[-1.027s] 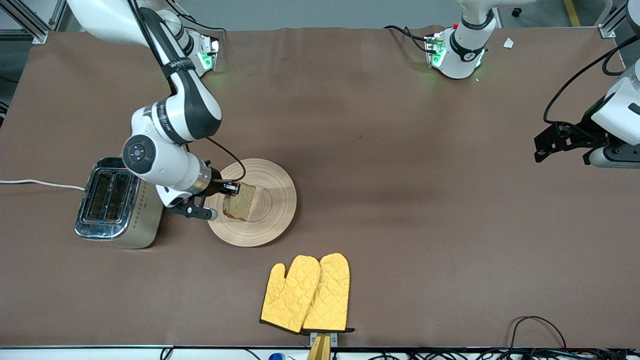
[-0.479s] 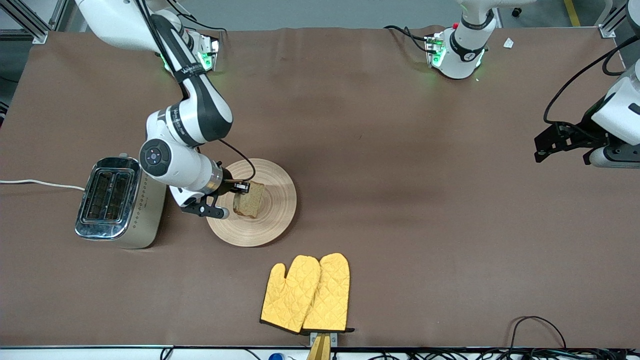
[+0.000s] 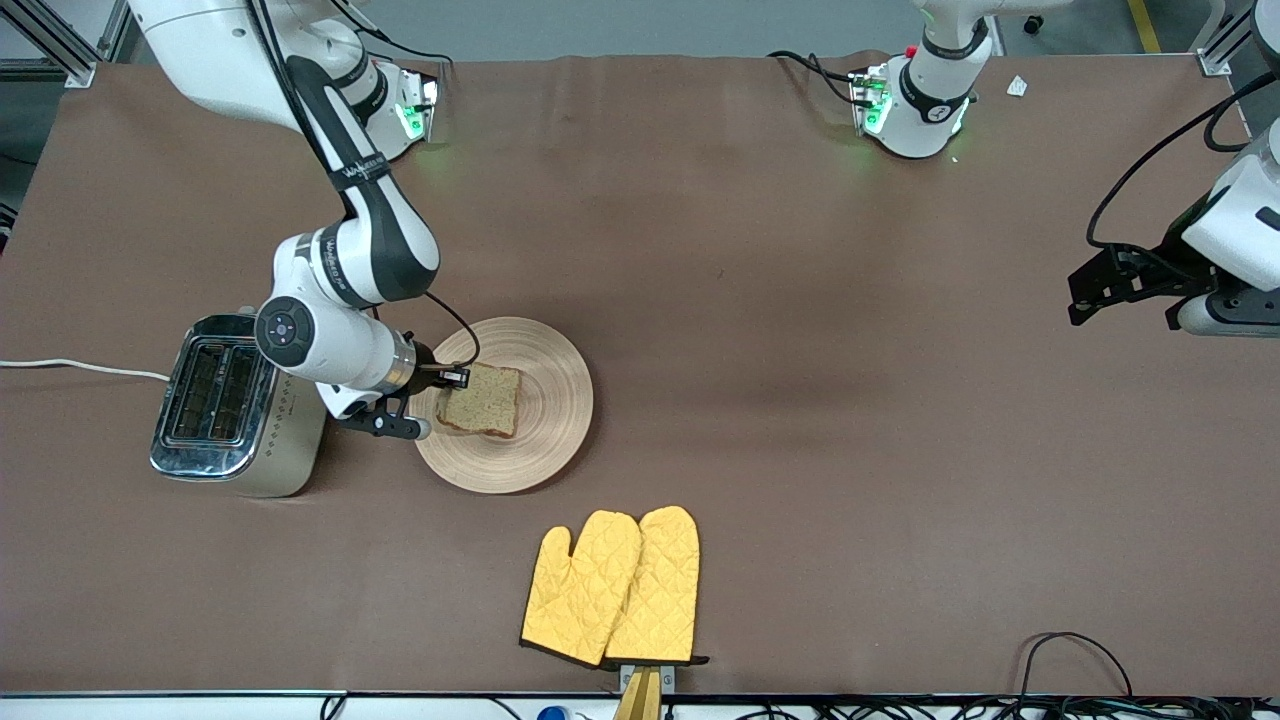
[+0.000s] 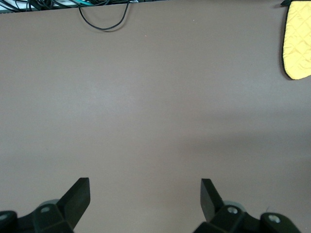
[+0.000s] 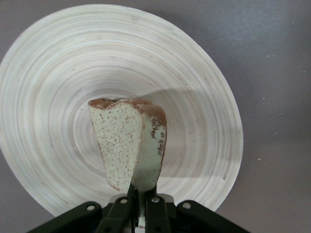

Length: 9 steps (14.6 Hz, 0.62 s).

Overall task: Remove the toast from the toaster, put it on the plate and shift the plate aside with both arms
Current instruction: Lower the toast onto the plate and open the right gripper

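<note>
Right gripper (image 3: 447,378), left of centre in the front view, clamped on the toast (image 3: 481,400), low over the plate (image 3: 545,400) for release. Left gripper (image 4: 145,196) waiting agape at right edge.

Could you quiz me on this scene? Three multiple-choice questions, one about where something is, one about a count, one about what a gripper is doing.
1. Where is the toast?
A. In the toaster
B. Over the plate
C. On the oven mitts

2. How many yellow oven mitts are there?
A. One
B. Two
C. Three

3. What is the right gripper doing?
A. Shut on the toast
B. Open over the toaster
C. Holding the plate

Answers:
1. B: the slice sits above the wooden rings, and the toaster's slots look empty.
2. B: a pair lies side by side, nearer the front camera than the plate.
3. A: its fingers pinch the slice's edge. The left gripper waits open over bare table.
</note>
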Available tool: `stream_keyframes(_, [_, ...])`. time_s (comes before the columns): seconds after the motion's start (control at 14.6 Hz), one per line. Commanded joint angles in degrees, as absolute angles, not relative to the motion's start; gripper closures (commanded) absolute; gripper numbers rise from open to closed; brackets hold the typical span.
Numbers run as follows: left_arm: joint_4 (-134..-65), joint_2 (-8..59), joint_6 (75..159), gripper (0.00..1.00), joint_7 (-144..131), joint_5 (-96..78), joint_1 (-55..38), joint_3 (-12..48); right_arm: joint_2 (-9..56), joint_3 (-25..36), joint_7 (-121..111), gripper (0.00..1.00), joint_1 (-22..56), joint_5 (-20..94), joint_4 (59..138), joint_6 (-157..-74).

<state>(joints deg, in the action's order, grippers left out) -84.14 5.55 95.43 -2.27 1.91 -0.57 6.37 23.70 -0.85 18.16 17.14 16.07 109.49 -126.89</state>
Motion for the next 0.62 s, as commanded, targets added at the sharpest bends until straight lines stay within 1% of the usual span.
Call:
stream_keyframes(0.0, [-84.2,5.36,95.54,0.0,-1.58,2.99,-0.09,6.59,24.25,-1.32,15.74,1.0,15.65,17.58,111.27,-128.94])
stream_keyframes(0.34, [-84.64,5.36,95.54,0.0,-1.32,2.99,0.09,6.59,26.37,-1.23,14.42,0.98,15.12,17.05,111.27,-129.55])
stream_keyframes(0.41, [-84.64,5.36,95.54,0.0,-1.32,2.99,0.09,6.5,26.45,-1.14,14.33,0.9,15.12,16.96,111.18,-129.55])
stream_keyframes(0.48, [-84.64,5.36,95.54,0.0,-1.23,2.99,0.09,6.5,26.46,-0.97,14.24,0.72,14.94,16.79,111.18,-129.55])
stream_keyframes(0.55, [-84.64,5.36,95.54,0.0,-1.14,2.99,0.09,6.5,26.46,-0.97,13.63,0.47,14.07,16.7,111.18,-129.55])
